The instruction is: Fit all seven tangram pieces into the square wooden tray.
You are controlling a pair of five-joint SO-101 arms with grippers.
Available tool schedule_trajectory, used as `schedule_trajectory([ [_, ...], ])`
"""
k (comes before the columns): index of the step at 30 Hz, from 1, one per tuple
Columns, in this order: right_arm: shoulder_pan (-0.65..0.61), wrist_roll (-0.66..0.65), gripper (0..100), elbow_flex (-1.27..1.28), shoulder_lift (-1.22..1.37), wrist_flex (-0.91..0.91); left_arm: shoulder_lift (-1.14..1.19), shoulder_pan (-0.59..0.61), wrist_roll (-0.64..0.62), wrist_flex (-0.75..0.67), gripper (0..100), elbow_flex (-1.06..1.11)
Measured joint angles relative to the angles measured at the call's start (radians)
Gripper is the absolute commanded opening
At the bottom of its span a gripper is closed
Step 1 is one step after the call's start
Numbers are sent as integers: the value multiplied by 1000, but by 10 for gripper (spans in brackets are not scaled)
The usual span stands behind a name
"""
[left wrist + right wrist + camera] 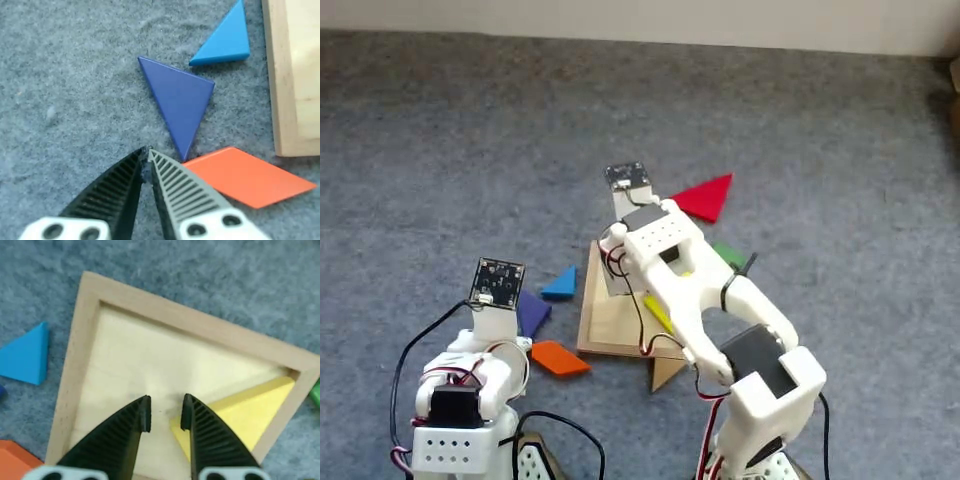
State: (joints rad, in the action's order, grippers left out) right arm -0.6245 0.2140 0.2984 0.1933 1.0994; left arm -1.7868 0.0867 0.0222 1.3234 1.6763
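As the high view looks down, the square wooden tray (605,325) lies under the right arm; the red triangle (705,198) is at one o'clock of it, the orange parallelogram (560,357) at eight o'clock. Left wrist view: the left gripper (147,154) is clenched on nothing, tips just beside the dark blue triangle (182,100), likely its next pick. Right wrist view: the right gripper (165,412) hangs released over the tray floor, near the yellow triangle (245,415), tucked into a corner to leave room.

Grey carpet (440,150) ends at a pale strip (720,20).
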Motion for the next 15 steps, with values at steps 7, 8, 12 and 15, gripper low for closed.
schedule_trajectory([
  [7, 51, -5, 108, -43, -118, 11, 0, 0, 0, 0, 5, 0],
  [8, 66, -20, 108, -57, -137, 11, 0, 0, 0, 0, 5, 0],
  [12, 138, -135, 108, -95, -152, -58, 0, 0, 0, 0, 5, 0],
  [15, 193, -193, 108, -98, -149, -195, 0, 0, 0, 0, 5, 0],
])
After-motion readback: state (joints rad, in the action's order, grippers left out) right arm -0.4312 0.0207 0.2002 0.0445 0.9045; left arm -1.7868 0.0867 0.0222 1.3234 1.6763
